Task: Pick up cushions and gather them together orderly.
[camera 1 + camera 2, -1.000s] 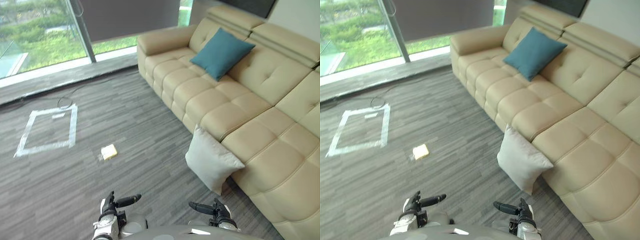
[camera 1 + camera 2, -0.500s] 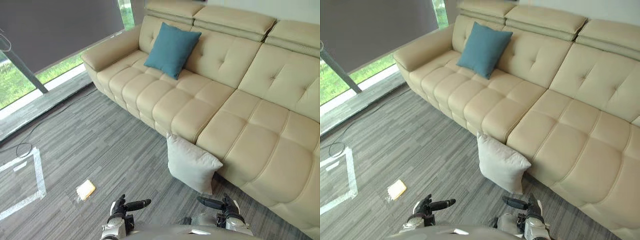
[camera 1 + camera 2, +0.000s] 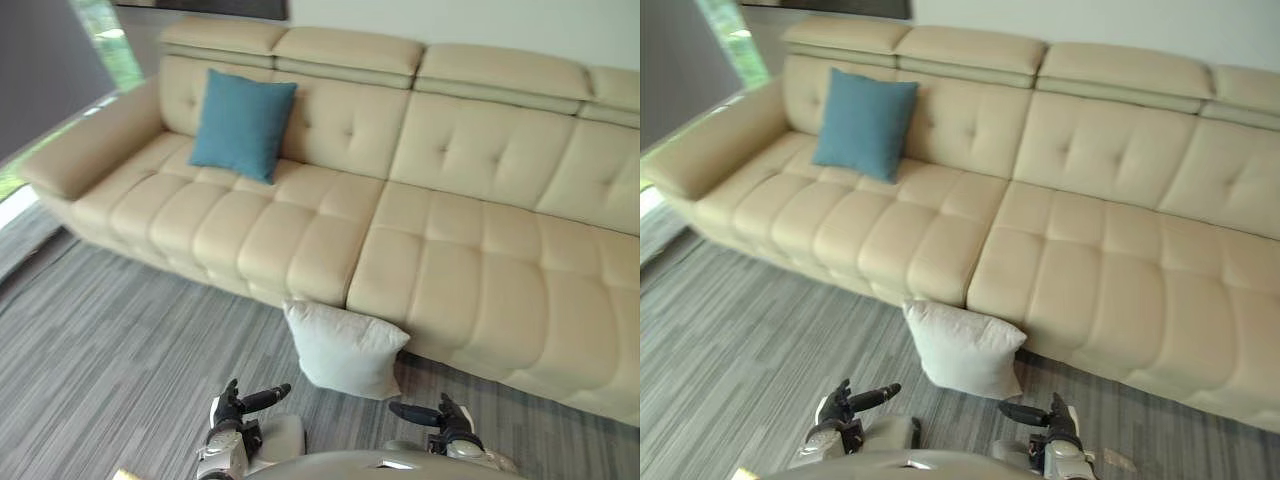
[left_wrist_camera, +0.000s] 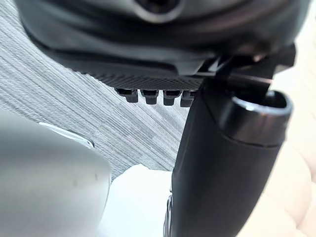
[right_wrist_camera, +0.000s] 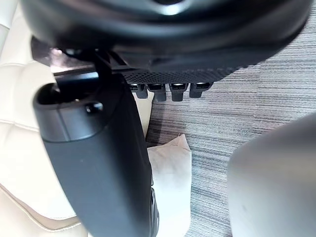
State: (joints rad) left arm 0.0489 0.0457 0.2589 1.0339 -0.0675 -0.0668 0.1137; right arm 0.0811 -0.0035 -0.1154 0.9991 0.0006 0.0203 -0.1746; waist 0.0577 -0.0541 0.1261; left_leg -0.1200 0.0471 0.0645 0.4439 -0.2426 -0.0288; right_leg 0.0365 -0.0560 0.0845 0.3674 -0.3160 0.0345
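though apart, one blue cushion (image 3: 241,123), one white cushion (image 3: 343,349)

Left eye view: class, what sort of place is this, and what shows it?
Probably a living room or lounge: a long beige tufted leather sofa, a square teal cushion leaning on its backrest, and a white cushion on the grey striped carpet at the sofa's foot.

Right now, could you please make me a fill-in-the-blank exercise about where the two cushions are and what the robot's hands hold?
1. The blue cushion leans on the backrest at the robot's ____ end of the sofa.
2. The white cushion stands on the ____, touching the sofa's front.
3. The left hand and the right hand hold ____.

Missing words: left; floor; nothing
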